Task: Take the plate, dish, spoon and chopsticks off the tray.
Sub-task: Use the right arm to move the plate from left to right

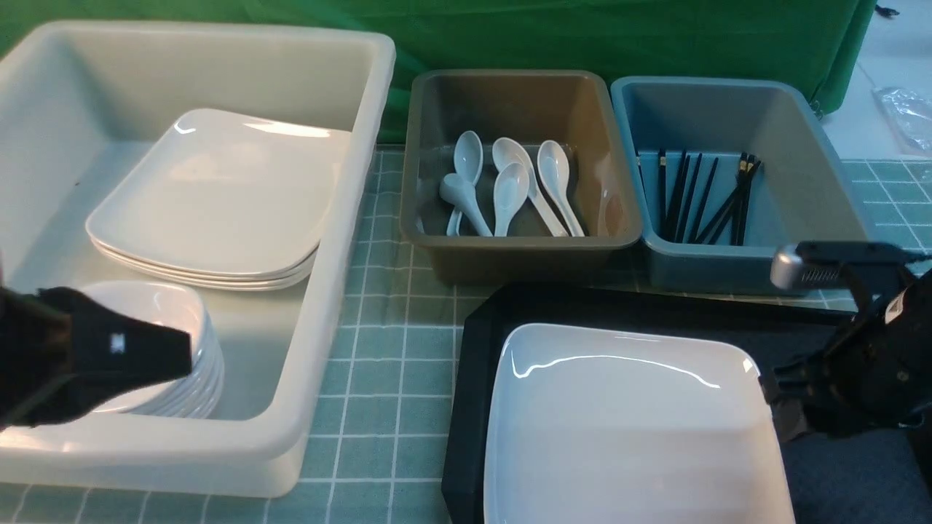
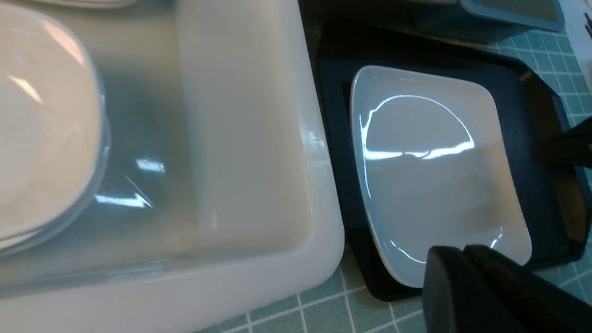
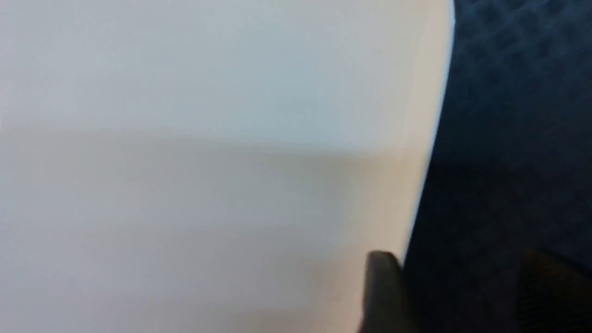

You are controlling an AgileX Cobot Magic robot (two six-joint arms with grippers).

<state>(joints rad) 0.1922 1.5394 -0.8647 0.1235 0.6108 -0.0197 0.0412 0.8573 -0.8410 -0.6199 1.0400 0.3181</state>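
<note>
Plate [image 1: 633, 422] is lying flat on the tray [image 1: 473, 364], filling most of it, with its 6 o'clock part running out of the front view. Nothing else is showing on the tray. The right gripper [image 1: 775, 397] is sitting low at the plate's 3 o'clock edge. In the right wrist view its fingers [image 3: 384, 291] are standing apart, one tip overlapping the plate's rim and the other out over the tray, with nothing clamped between them.

The left gripper [image 1: 175, 353] is hanging at 9 o'clock from the tray with its fingers pressed together and holding nothing. It is pointing over the stack of dishes [image 1: 182, 320] in the white bin [image 1: 342, 291].

That bin is standing just beside the tray's 9 o'clock side, and its tall wall is rising between the left gripper and the plate. Plates [image 1: 218, 196] are stacked in its far half. At 12 o'clock from the tray a grey bin [image 1: 524, 247] is holding spoons [image 1: 510, 189]. At 1 o'clock a blue bin [image 1: 823, 182] is holding chopsticks [image 1: 699, 196]. Both bins are crowding the tray's far rim.
</note>
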